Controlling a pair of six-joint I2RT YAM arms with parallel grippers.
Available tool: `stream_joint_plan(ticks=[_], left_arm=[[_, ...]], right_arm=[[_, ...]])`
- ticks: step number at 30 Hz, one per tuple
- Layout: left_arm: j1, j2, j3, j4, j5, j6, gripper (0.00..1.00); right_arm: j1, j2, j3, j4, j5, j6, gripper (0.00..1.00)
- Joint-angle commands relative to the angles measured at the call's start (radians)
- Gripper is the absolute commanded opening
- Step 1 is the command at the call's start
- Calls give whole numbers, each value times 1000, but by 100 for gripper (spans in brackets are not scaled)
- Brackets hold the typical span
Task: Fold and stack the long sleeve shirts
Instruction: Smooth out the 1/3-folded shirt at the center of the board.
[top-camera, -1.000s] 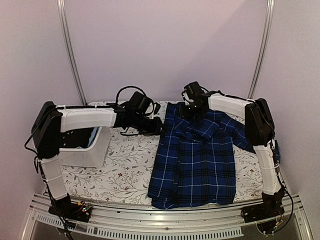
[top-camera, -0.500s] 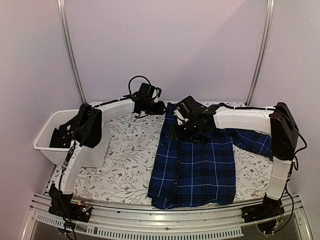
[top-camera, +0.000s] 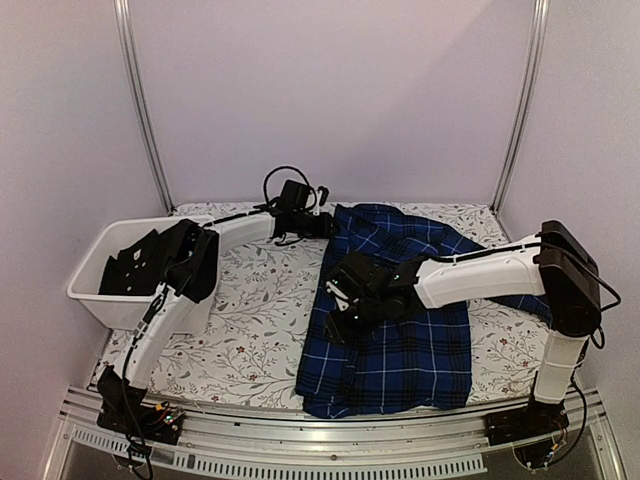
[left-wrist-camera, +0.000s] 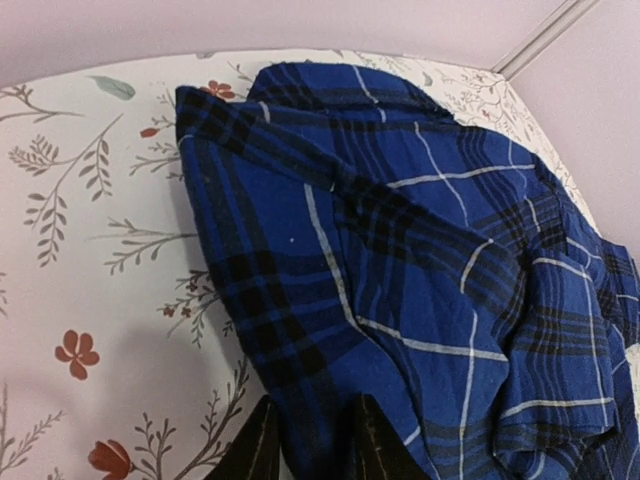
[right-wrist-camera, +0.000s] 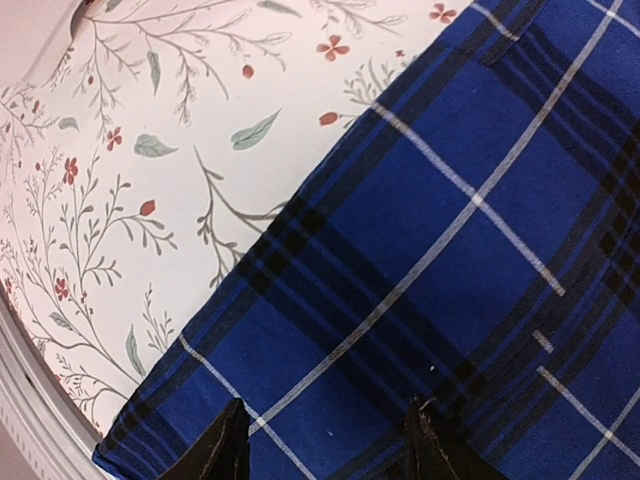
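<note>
No text, label, brand, number or sign can be read in any of the views. The navy blue plaid cloth shirt (top-camera: 400, 350) shows only its broad black bands and thin white woven lines. The white floral-print surface (top-camera: 250, 340) shows only leaves, stems and small red flowers.

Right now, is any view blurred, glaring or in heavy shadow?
Top external: even, soft light, no glare, detail slightly soft; what lies in the bin is too dark to read. Left wrist: the plaid shirt is sharp, with a soft shadow on the floral cloth beside it. Right wrist: plaid lines crisp, no blur.
</note>
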Motion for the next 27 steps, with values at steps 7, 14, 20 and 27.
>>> stream_joint_plan(ticks=[7, 14, 20, 27], left_arm=[[58, 54, 79, 133, 64, -57, 4], [91, 74, 85, 140, 116, -77, 4], [117, 45, 63, 93, 131, -78, 39], [123, -76, 11, 83, 164, -54, 47]], right_arm=[[69, 73, -93, 73, -86, -9, 52], [79, 74, -135, 90, -120, -11, 52], [62, 41, -65, 32, -102, 4, 52], [-56, -105, 7, -15, -64, 16, 57]])
